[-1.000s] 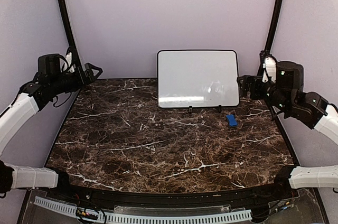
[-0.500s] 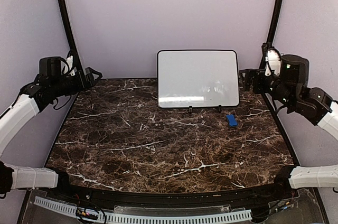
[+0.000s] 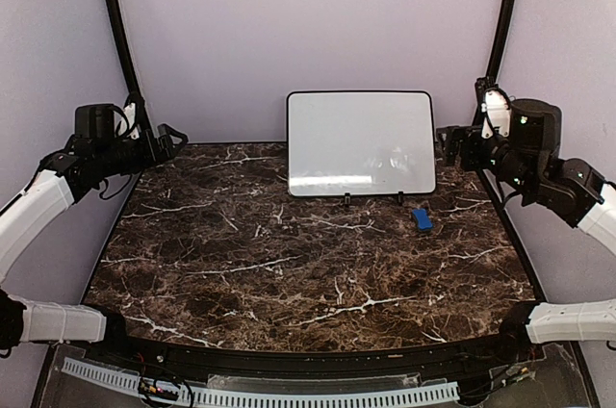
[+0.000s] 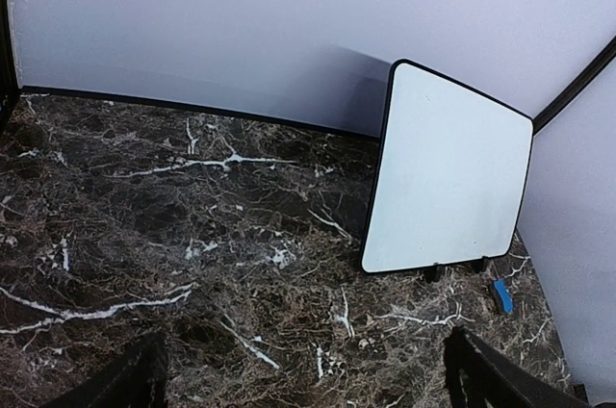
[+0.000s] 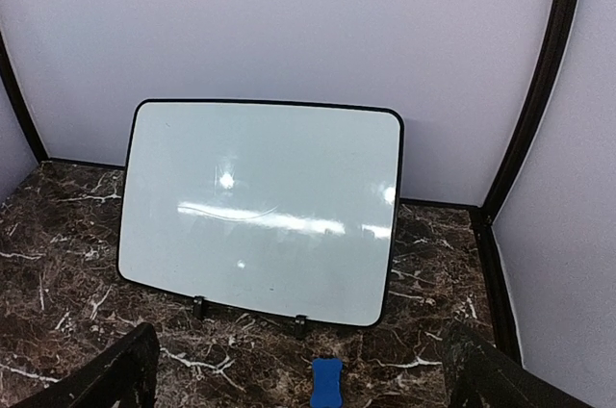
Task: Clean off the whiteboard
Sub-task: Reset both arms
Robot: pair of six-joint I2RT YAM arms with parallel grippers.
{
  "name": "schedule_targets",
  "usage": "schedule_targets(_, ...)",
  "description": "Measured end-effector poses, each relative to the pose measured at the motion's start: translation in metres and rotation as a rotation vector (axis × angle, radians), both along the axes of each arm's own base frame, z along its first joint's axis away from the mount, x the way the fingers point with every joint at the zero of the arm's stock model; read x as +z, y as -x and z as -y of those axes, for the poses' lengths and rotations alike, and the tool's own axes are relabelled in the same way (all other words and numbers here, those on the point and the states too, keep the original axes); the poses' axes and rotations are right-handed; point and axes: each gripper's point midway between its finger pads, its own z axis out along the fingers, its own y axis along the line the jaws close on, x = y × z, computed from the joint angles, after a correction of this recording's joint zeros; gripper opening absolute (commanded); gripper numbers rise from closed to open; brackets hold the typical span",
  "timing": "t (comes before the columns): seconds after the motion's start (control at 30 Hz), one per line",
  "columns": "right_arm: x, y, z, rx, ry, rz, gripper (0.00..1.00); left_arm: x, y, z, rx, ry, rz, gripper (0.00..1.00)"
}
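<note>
Right end effector (image 3: 446,145) higher, agape, empty

The whiteboard (image 3: 361,143) is plain glossy white, with a thin black rim and black feet. The tabletop (image 3: 289,264) is dark brown marble with white veins. The eraser (image 3: 422,219) is blue. The back wall (image 3: 289,23) is pale lilac.

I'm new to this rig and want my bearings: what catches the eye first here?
The whiteboard stands propped at the back of the dark marble table, with no clear writing on it. A small blue eraser lies by its right foot, and the left gripper and right gripper hang open at the far sides.
</note>
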Motion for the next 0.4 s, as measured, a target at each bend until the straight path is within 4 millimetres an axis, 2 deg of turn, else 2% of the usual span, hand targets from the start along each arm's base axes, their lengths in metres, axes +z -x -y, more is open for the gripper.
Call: schedule_targets(0.4, 0.0057, -0.0006, 0.0050, -0.025, 0.008, 0.014, 0.98, 0.0022, -0.0004, -0.0004, 0.002, -0.001, 0.005, 0.99)
